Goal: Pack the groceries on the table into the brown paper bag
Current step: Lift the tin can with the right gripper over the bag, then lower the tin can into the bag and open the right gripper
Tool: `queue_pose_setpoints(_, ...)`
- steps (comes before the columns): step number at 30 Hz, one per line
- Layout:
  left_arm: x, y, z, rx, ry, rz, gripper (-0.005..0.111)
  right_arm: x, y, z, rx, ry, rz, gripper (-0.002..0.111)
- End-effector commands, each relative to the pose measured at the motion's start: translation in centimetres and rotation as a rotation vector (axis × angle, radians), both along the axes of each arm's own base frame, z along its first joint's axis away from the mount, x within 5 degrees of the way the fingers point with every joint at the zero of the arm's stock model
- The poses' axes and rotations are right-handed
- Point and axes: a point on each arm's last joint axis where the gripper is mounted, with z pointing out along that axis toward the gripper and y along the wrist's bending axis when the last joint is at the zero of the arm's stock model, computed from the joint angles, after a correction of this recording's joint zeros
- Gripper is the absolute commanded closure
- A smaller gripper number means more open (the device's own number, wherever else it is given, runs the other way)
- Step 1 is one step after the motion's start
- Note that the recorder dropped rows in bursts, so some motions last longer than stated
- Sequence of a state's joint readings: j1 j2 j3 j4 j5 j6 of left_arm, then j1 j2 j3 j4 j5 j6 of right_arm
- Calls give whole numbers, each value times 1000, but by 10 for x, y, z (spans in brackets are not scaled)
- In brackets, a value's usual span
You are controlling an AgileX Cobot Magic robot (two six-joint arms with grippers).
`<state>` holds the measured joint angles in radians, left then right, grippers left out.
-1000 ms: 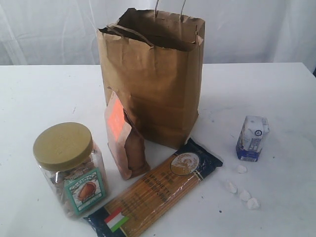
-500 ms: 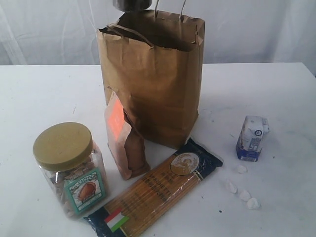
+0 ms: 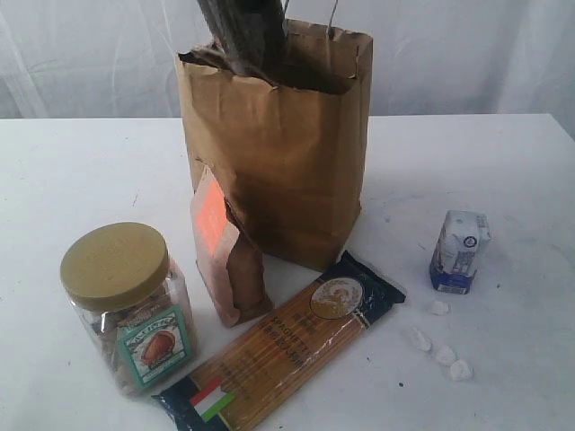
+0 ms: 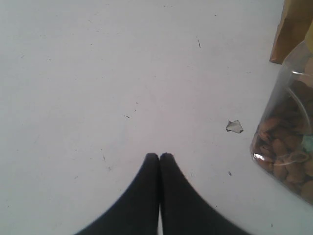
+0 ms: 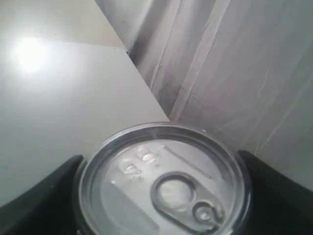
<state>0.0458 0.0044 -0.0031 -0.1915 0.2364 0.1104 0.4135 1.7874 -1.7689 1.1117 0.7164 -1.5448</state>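
The brown paper bag [image 3: 278,162] stands open at the back middle of the table [image 3: 72,180]. A dark tin [image 3: 243,36] hangs blurred in the bag's mouth. My right gripper [image 5: 164,186] is shut on this tin [image 5: 164,181], a black finger [image 5: 44,196] on each side of its ring-pull lid. In front of the bag are a gold-lidded jar [image 3: 126,301], a brown pouch [image 3: 225,251], a spaghetti pack [image 3: 287,346], a white-blue carton [image 3: 460,251] and small white lumps [image 3: 440,346]. My left gripper [image 4: 159,155] is shut and empty over bare table beside the jar [image 4: 288,156].
A white curtain [image 3: 467,54] hangs behind the table. A small torn scrap [image 4: 234,126] lies on the tabletop near the jar. The bag's twisted handles [image 3: 310,18] stick up beside the tin.
The dark tin has come down from above the picture into the bag's mouth. Everything on the table stays where it was.
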Motion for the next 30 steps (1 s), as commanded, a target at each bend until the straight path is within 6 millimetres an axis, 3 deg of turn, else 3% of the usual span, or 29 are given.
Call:
queue_pose_setpoints(1,0,0,-1,-8,0,1,107,-2,-6,3,-42,42,-85,103)
queue_pose_setpoints(10,0,0,-1,-8,0,1,107,-1,-7,-2,-47,74,-100,103)
queue_pose_setpoints(16,0,0,-1,-8,0,1,107,1,-6,-29,-53,192,-125,103)
queue_pose_setpoints(22,0,0,-1,-8,0,1,107,10,-11,-49,-45,193,-229,103)
queue_pose_setpoints(30,0,0,-1,-8,0,1,107,30,-10,-69,146,323,-379,103)
